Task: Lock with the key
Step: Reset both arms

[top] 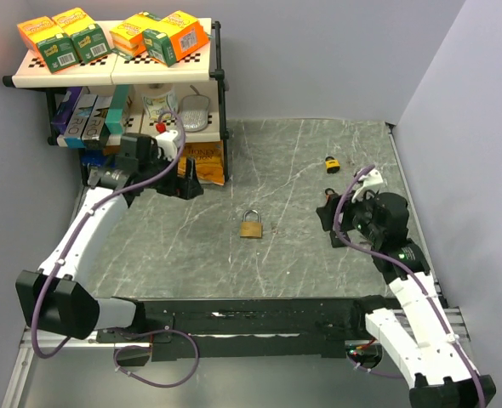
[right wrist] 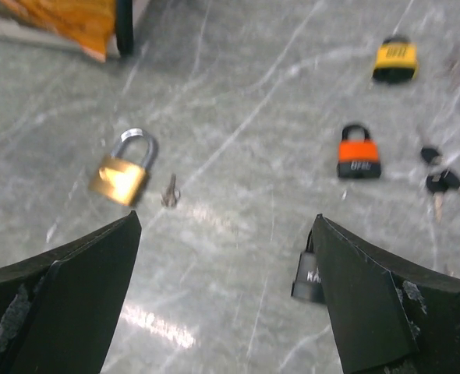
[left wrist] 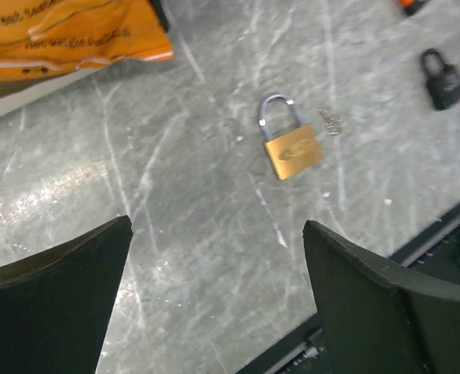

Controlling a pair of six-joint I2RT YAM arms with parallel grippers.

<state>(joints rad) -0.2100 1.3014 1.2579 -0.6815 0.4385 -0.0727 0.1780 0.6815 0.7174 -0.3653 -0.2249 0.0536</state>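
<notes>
A brass padlock with a steel shackle lies flat on the grey marbled table, seen too in the left wrist view as the brass padlock and in the right wrist view. A small silver key lies loose just beside it, the same key showing from the left wrist. My left gripper hovers open up and to the left of the padlock, nothing between its fingers. The right gripper stands open to the padlock's right, also empty.
An orange padlock, a yellow padlock, a black padlock half hidden by my right finger, and black-headed keys lie at the right. An orange bag leans by a shelf of boxes at back left.
</notes>
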